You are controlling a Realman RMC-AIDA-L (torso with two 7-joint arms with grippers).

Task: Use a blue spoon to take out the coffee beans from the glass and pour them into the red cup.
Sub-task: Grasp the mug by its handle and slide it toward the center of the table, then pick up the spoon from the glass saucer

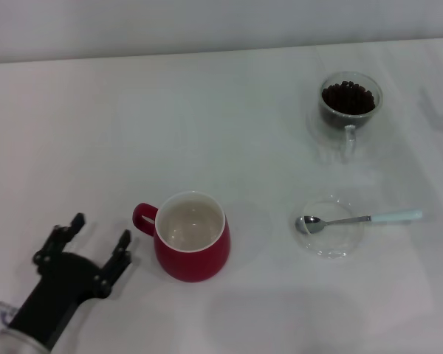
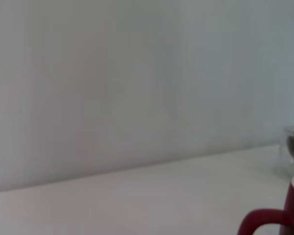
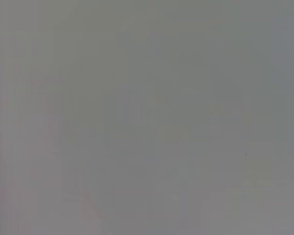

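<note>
- The left gripper (image 1: 100,236) sits low at the near left of the white table (image 1: 74,133), fingers spread apart and grasping nothing, just beside the red cup's loop handle but not touching it.
- The right gripper is out of sight in every view, so whether it is spread or closed cannot be told.
- The red cup (image 1: 192,236) stands upright near the front, its cream inside bare of beans.
- To its right the blue spoon (image 1: 358,219) lies with its metal bowl resting on a flat clear glass saucer (image 1: 330,228) and its pale blue handle reaching out past the rim.
- The spoon looks light, stiff and slick; the overhanging handle end seems the best place to pinch it.
- Farthest back, the glass (image 1: 349,103) holds a heap of dark coffee beans (image 1: 348,97), its clear handle facing forward; it is likely fragile and easily tipped.
</note>
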